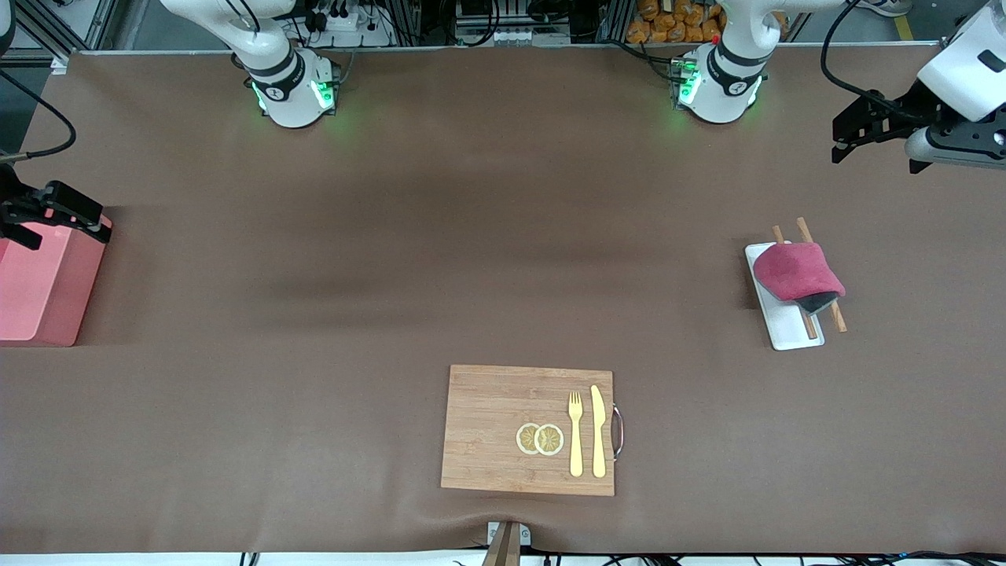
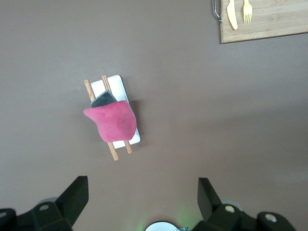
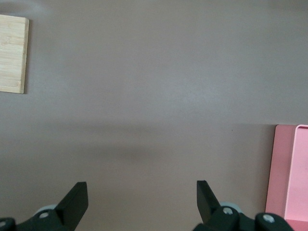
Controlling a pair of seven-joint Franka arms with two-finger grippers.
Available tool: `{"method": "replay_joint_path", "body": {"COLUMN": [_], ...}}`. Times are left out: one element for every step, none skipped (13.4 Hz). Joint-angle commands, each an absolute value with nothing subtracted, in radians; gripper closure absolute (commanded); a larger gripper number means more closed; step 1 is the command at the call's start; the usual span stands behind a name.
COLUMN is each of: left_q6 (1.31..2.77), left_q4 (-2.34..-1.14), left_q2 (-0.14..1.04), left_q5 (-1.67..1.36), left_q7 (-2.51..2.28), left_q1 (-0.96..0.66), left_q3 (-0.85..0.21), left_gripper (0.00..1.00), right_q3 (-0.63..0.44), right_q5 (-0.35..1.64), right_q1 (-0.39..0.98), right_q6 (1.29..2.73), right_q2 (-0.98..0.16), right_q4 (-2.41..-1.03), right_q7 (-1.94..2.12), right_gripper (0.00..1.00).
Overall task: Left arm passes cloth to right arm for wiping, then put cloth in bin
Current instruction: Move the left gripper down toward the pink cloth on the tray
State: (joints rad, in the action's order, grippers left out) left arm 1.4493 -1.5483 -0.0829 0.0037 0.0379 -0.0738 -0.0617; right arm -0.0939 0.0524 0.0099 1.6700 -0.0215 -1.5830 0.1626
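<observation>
The magenta-pink cloth [image 1: 795,270] with a dark grey edge lies bunched on a flat white tray [image 1: 788,334] and two wooden chopsticks [image 1: 837,314], toward the left arm's end of the table. It also shows in the left wrist view [image 2: 115,122]. My left gripper [image 1: 876,153] is open and empty, up in the air at that end of the table, apart from the cloth; its own view [image 2: 142,187] shows bare table between the fingers. My right gripper [image 1: 63,228] is open and empty over the edge of the pink bin [image 1: 39,291]; its own view [image 3: 142,188] shows the bin [image 3: 293,173] beside it.
A wooden cutting board [image 1: 503,424] lies near the front camera's edge of the table, with two lemon slices [image 1: 540,439], a yellow fork [image 1: 575,432] and a yellow knife [image 1: 598,431] on it. The board also shows in both wrist views [image 2: 269,24] [image 3: 12,53].
</observation>
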Motion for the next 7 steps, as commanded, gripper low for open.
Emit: {"method": "replay_joint_path", "body": {"left_q6": [1.459, 1.459, 1.459, 1.459, 1.459, 1.460, 1.474], "left_q4": [-1.545, -1.540, -1.537, -1.536, -1.536, -1.532, -1.532], "left_q2": [-0.083, -0.077, -0.074, -0.060, -0.042, -0.011, 0.018], "left_q5": [0.002, 0.005, 0.008, 0.006, 0.009, 0.009, 0.006], "left_q7": [0.052, 0.054, 0.052, 0.051, 0.052, 0.058, 0.089], "left_q1": [-0.069, -0.069, -0.071, -0.071, -0.068, -0.058, -0.034], "left_q3": [-0.063, -0.061, -0.061, -0.061, -0.058, -0.052, -0.035], "left_gripper": [0.00, 0.00, 0.00, 0.00, 0.00, 0.00, 0.00], "right_q3": [-0.091, -0.091, -0.091, -0.091, -0.091, -0.091, -0.091], "right_q5": [0.046, 0.046, 0.046, 0.046, 0.046, 0.046, 0.046], "right_q1": [0.008, 0.006, 0.009, 0.008, 0.008, 0.009, 0.009], "right_q6": [1.666, 1.666, 1.666, 1.666, 1.667, 1.667, 1.667], "right_q2": [-0.018, -0.018, -0.018, -0.018, -0.020, -0.018, -0.020], "right_q4": [-1.586, -1.586, -1.585, -1.586, -1.585, -1.585, -1.585], "right_q7": [0.150, 0.150, 0.150, 0.150, 0.150, 0.150, 0.150], "right_gripper": [0.00, 0.00, 0.00, 0.00, 0.00, 0.00, 0.00]}}
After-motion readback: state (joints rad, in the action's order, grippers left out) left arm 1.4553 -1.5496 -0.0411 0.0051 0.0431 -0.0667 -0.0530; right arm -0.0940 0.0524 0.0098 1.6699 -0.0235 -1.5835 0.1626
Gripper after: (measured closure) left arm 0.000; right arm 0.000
